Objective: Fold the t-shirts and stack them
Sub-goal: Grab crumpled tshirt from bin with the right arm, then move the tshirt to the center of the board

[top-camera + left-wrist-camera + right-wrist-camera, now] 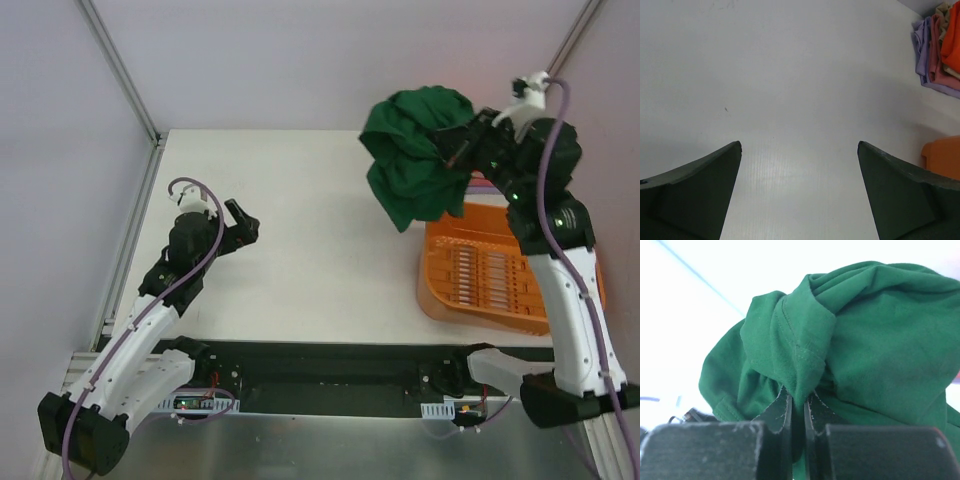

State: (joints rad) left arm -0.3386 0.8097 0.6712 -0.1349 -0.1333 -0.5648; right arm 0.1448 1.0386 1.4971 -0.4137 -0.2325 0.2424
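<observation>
1. The dark green t-shirt [415, 160] is held bunched up in the air at the far right of the table [300, 250]. It hangs by the far left corner of the orange basket [500, 275].
2. The right gripper [455, 150] is clenched on a fold of this shirt. In the right wrist view, a hemmed edge of the green cloth [865, 340] is pinched between the nearly touching jaws of that gripper [797, 405].
3. The left gripper [240, 222] is released, with its jaws spread wide. It is held over the left half of the table, and only bare table surface is seen between its 2 fingers [705, 190].
4. In the left wrist view, a pile of folded shirts is seen at the upper right: a lavender one [921, 45], a pinkish one [937, 55] and a bright orange one [952, 35].
5. A corner of the basket [942, 157] is seen below that pile.
</observation>
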